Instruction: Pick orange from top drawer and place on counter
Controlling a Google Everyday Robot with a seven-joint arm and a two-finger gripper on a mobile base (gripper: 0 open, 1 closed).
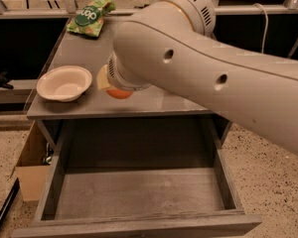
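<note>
The orange peeks out under the end of my big white arm, at the front of the grey counter, right of the bowl. My gripper is mostly hidden by the arm's wrist; one pale yellow finger shows against the orange's left side, and the gripper is shut on the orange. I cannot tell whether the fruit touches the counter or hangs just above it. Below, the top drawer is pulled fully out, with only its flat grey bottom showing.
A white bowl sits at the counter's front left. A green snack bag lies at the back left. A cardboard box stands on the speckled floor left of the drawer. The arm hides the counter's right half.
</note>
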